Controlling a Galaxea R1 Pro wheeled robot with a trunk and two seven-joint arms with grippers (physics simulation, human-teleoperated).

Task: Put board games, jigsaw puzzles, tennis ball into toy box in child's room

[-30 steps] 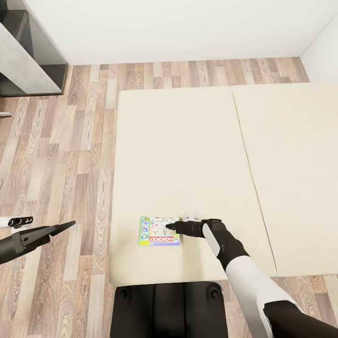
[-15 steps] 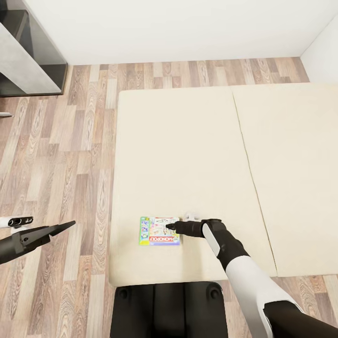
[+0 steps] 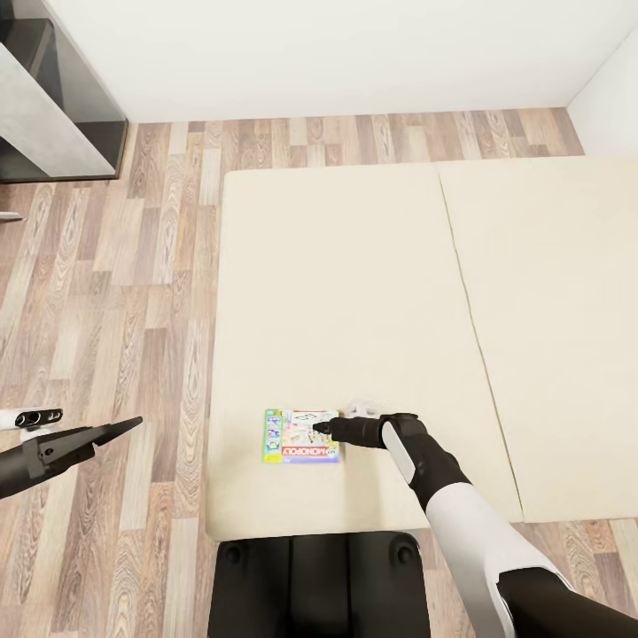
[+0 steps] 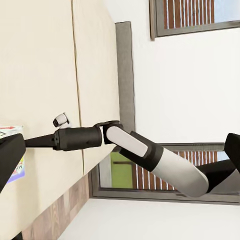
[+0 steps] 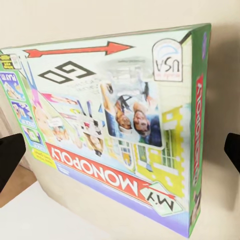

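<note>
One board game, a flat white-green Monopoly box with a red strip, lies on the beige bed near its front edge. My right gripper is low over the box's right edge and is open. In the right wrist view the printed lid spans the gap between the two fingertips, which stand wide apart. My left gripper hangs open over the floor, left of the bed, with nothing in it. The left wrist view looks across the mattress at my right arm and a corner of the box.
Wood-plank floor runs left of and behind the bed. A dark grey cabinet stands at the far left against the white wall. A seam splits the mattress. My base is against the bed's front edge.
</note>
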